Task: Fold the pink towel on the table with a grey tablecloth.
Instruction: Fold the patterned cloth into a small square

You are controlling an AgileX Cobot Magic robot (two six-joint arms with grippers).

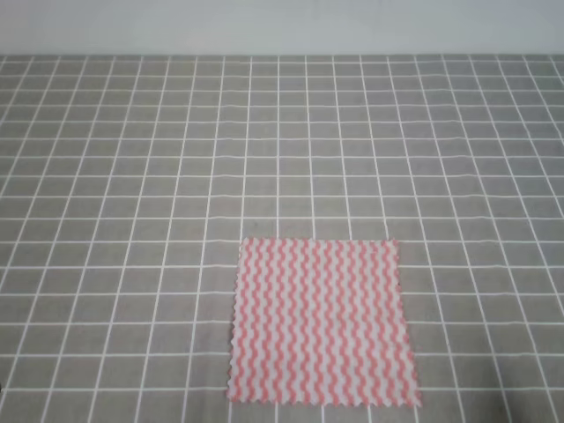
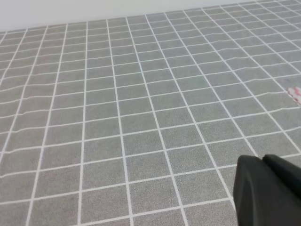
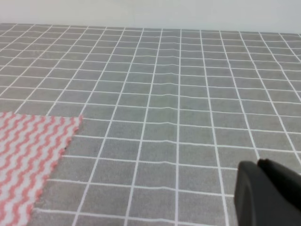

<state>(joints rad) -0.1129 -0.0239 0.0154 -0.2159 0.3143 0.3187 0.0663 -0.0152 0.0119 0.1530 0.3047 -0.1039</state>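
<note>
- At the lower right corner of each wrist view sits a dark piece of that arm's gripper, left gripper (image 2: 268, 190) and right gripper (image 3: 268, 193), low over the table with a grey tablecloth (image 1: 132, 176); whether either is spread or pressed together cannot be told.
- One pink towel (image 1: 322, 322) lies flat, unfolded, near the front edge.
- It lies apart from both grippers, to the right gripper's left; probably its corner shows at the left wrist view's right edge.

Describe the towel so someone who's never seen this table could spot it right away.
A grey tablecloth with a grid of thin white lines fills the high view. Near its front edge, slightly right of centre, the pink towel lies flat and unfolded. Its wavy pink-and-white stripes and scalloped edges are the only colour on the grey.
</note>
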